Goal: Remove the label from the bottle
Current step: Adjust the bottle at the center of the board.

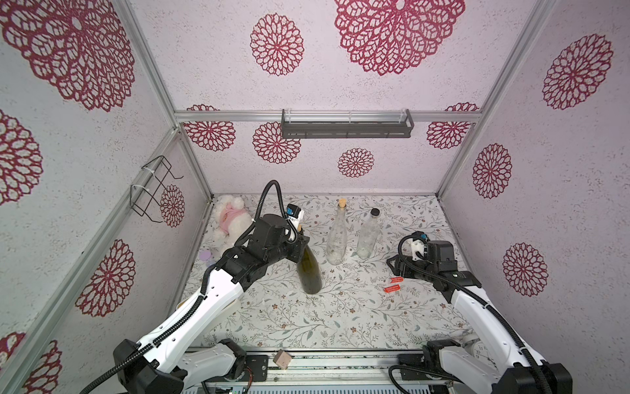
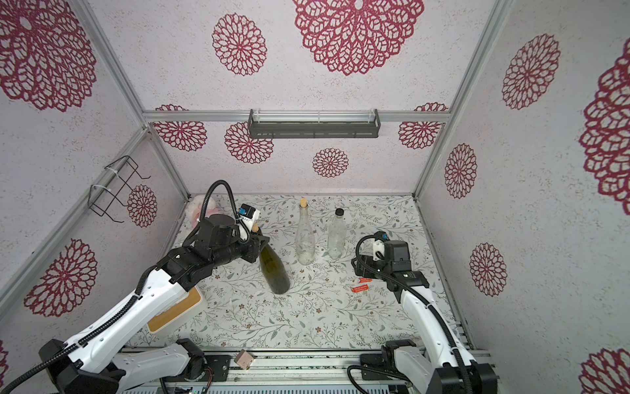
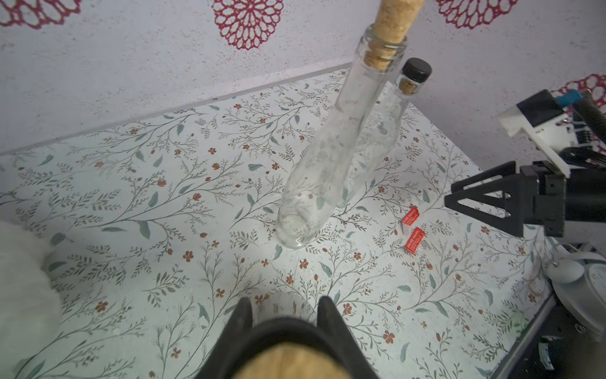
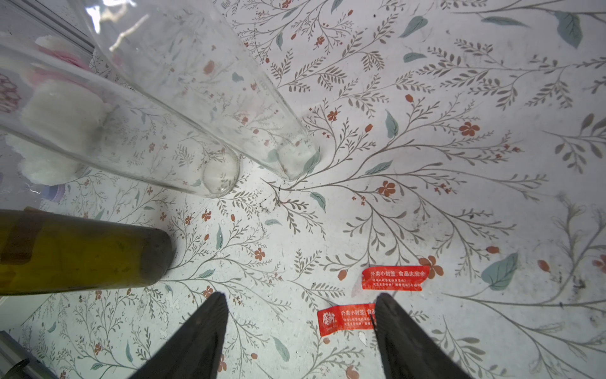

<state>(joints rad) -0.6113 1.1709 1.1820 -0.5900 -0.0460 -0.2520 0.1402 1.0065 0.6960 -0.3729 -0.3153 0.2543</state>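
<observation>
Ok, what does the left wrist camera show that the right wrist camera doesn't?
Left wrist only: the cork and black cap atop the clear bottles, the right claw from outside, and the wall. Right wrist only: the green bottle from the side, and readable print on the red labels. Both: the two clear bottles' bases and both labels lying on the floral table.
</observation>
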